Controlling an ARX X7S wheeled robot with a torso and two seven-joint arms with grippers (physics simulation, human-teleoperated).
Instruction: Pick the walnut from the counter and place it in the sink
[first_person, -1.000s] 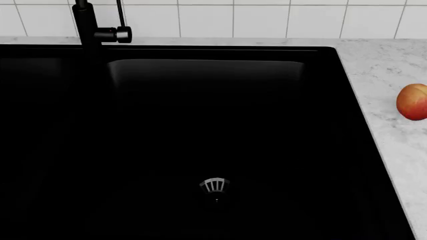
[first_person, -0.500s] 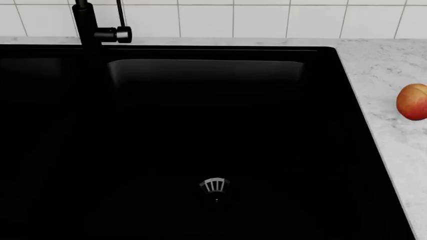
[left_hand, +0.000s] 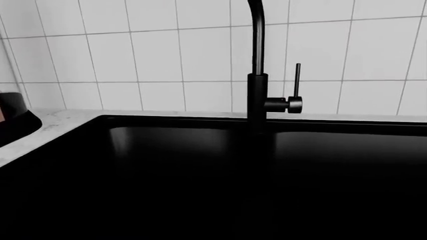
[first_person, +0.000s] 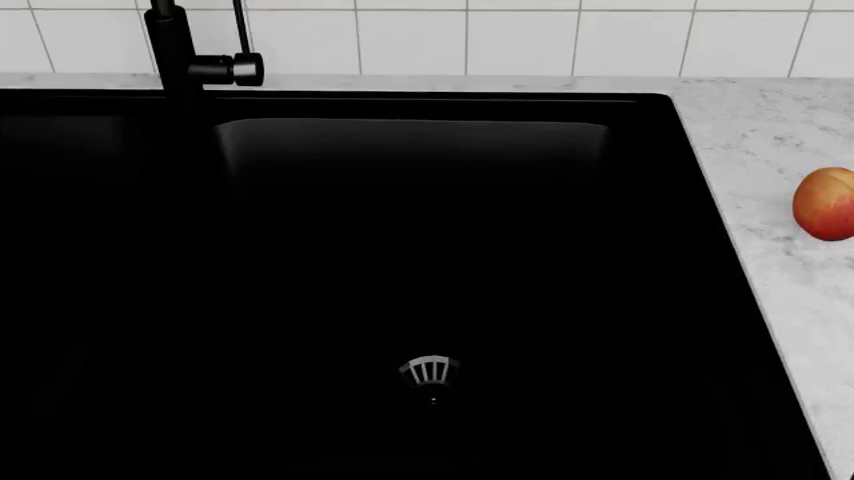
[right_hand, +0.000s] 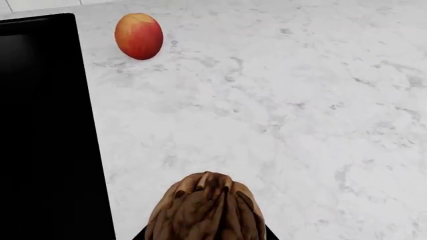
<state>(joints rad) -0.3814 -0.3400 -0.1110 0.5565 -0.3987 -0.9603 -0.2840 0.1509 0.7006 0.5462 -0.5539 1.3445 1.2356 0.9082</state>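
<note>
Carrying not confirmed: walnut (right_hand: 206, 207) fills bottom centre of the right wrist view above counter (right_hand: 280, 110), likely gripped, but jaws hidden, can't tell. Peach (right_hand: 139, 36) sits upper left beside sink (first_person: 400, 250). Basin holds nothing; transfer and release remain. Left gripper unseen.

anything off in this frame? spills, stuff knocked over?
Nothing stands out. Walnut looks gripped above the clean counter, peach sits on it; the sink looks empty, faucet upright.
</note>
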